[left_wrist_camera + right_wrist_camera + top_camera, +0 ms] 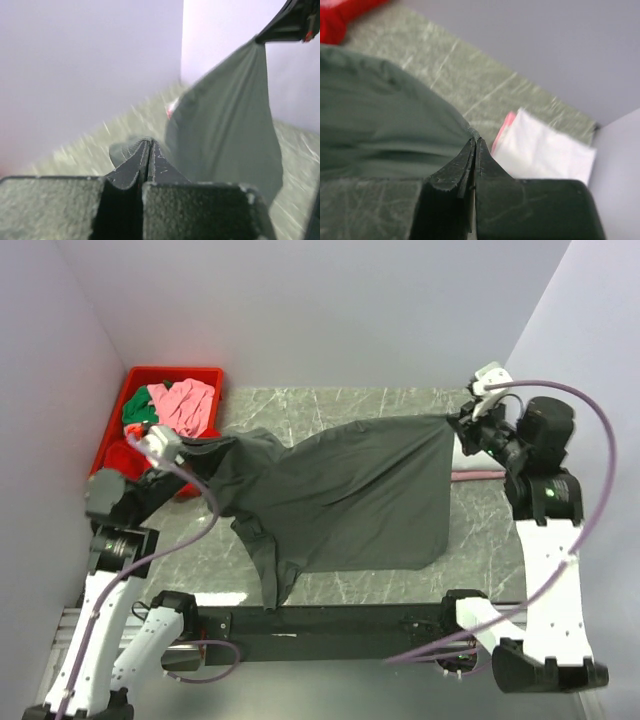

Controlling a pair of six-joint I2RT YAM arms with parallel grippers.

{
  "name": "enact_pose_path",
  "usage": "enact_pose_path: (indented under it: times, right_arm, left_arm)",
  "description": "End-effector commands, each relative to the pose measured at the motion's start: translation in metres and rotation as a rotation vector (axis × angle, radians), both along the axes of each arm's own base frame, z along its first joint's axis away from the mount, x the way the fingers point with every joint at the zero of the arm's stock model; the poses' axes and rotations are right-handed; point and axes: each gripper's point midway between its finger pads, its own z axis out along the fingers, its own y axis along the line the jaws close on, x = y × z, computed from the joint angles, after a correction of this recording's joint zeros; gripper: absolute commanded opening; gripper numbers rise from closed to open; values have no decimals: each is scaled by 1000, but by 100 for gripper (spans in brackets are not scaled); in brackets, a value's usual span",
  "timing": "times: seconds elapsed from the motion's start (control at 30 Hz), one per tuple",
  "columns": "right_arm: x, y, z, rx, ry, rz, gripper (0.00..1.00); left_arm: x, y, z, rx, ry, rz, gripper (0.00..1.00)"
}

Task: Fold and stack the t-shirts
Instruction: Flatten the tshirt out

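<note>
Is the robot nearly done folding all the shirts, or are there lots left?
Partway. Done: a white t-shirt lies folded on top of a folded pink t-shirt, over by the right arm. In hand: the left gripper and right gripper each pinch the dark grey t-shirt, stretched between them and not yet folded. Left: a crumpled pink shirt and a green shirt wait in the red bin.
</note>
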Motion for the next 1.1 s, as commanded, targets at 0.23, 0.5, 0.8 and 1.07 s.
enact_pose_path:
  times: [0.23, 0.5, 0.8, 1.07]
  right_arm:
    - [-63, -13, 154, -54, -423, -77, 0]
    - [-116, -24, 244, -34, -647, -164, 0]
    - [-143, -35, 286, -17, -763, -234, 0]
    - [-56, -37, 214, -13, -582, -230, 0]
  left_arm:
    - [-66, 22, 146, -90, -412, 76, 1]
    - [-161, 23, 248, -181, -651, -43, 1]
    - [-184, 35, 275, -254, -706, -10, 1]
    - [-38, 30, 196, -215, -382, 131, 0]
